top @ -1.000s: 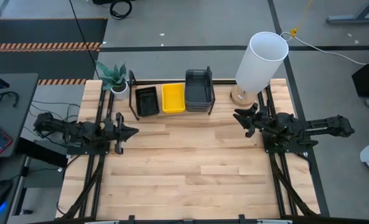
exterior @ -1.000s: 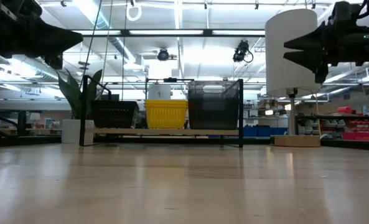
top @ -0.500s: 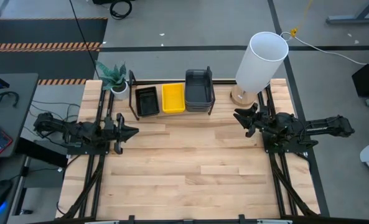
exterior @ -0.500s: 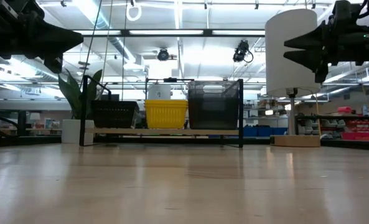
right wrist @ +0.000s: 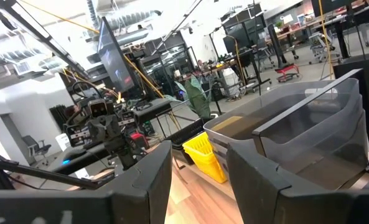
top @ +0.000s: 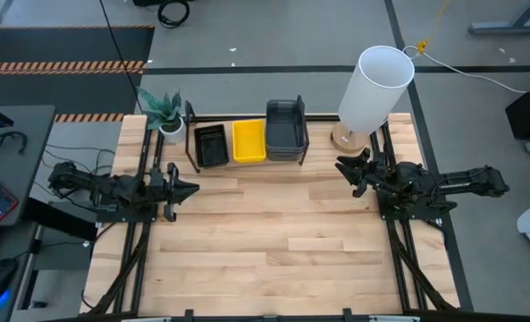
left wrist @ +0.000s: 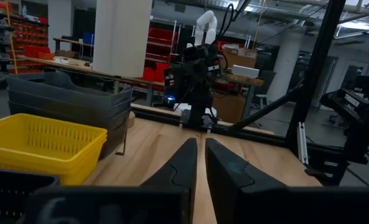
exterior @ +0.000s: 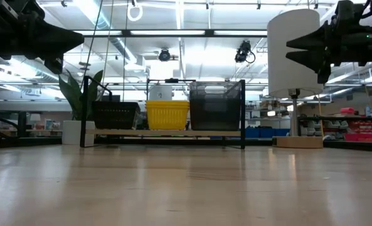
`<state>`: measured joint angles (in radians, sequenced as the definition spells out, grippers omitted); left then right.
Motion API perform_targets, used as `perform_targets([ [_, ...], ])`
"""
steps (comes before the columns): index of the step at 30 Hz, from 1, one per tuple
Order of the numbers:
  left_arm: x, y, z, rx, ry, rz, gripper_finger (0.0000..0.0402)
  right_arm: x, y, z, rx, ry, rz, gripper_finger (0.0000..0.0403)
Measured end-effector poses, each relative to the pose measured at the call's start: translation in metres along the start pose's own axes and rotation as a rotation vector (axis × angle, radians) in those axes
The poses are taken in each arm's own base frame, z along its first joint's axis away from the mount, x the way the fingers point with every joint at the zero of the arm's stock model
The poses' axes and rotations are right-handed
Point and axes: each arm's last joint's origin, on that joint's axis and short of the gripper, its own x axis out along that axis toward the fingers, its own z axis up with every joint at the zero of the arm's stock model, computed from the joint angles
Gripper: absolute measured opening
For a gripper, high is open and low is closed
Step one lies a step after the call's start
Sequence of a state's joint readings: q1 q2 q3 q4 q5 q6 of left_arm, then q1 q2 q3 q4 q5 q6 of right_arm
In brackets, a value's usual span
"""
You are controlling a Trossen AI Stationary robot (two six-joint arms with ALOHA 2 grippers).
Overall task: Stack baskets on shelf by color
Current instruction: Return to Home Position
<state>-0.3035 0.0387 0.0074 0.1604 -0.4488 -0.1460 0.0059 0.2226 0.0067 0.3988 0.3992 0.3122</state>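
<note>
**Baskets sorted in three colour stacks on the shelf, both arms clear of it**

The shelf (exterior: 167, 132) stands along the far edge of the table (top: 273, 241), and all the baskets in view sit on its wooden board between the black end frames. Seen from above, the black mesh baskets (top: 211, 145) are at the left end. The yellow baskets (top: 248, 140) are in the middle, just beside them. The dark grey baskets (top: 285, 128) take the right end. In the low view the grey stack rises highest, nearly to the top of the frame; the yellow stack is lower and the black mesh one lowest.

The left gripper (top: 193, 188) hangs above the table's left side, in front of the shelf's left end and well apart from it. It points toward the middle of the table. Its fingers (left wrist: 185, 163) are pressed nearly together, with only a thin slit between them, and hold nothing.

The right gripper (top: 345, 176) hangs above the table's right side, near the shelf's right end but not touching it. Its fingers (right wrist: 148, 177) are partly open and empty.

A potted plant (top: 164, 112) stands just beside the shelf's left end. A lamp with a tall white shade (top: 374, 88) stands at the table's far right corner.
</note>
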Motion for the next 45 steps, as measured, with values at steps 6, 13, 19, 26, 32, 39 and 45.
perform_targets([
  [6, 0.0, 0.0, 0.0, 0.0, 0.0, 0.0, 0.0035, 0.0, 0.0, 0.0, 0.0, 0.0, 0.0, 0.0158],
  [13, 0.0, 0.0, 0.0, 0.0, 0.0, 0.0, 0.0028, 0.0, 0.0, 0.0, 0.0, 0.0, 0.0, 0.0158],
  [19, 0.0, 0.0, 0.0, 0.0, 0.0, 0.0, 0.0039, 0.0, 0.0, 0.0, 0.0, 0.0, 0.0, 0.0158],
  [26, 0.0, 0.0, -0.0002, 0.0, 0.001, 0.0, 0.0034, 0.0, 0.0, 0.0, 0.0, 0.0, 0.0, 0.0158],
  [32, 0.0, 0.0, -0.0002, 0.0, 0.001, 0.0, 0.0028, 0.0, 0.0, 0.0, 0.0, 0.0, 0.0, 0.0158],
  [39, 0.0, 0.0, -0.0002, 0.0, 0.001, 0.0, 0.0039, 0.0, 0.0, 0.0, 0.0, 0.0, 0.0, 0.0158],
  [45, 0.0, 0.0, -0.0001, 0.0, 0.0, 0.0, 0.0036, 0.0, 0.0, 0.0, 0.0, 0.0, 0.0, 0.0158],
])
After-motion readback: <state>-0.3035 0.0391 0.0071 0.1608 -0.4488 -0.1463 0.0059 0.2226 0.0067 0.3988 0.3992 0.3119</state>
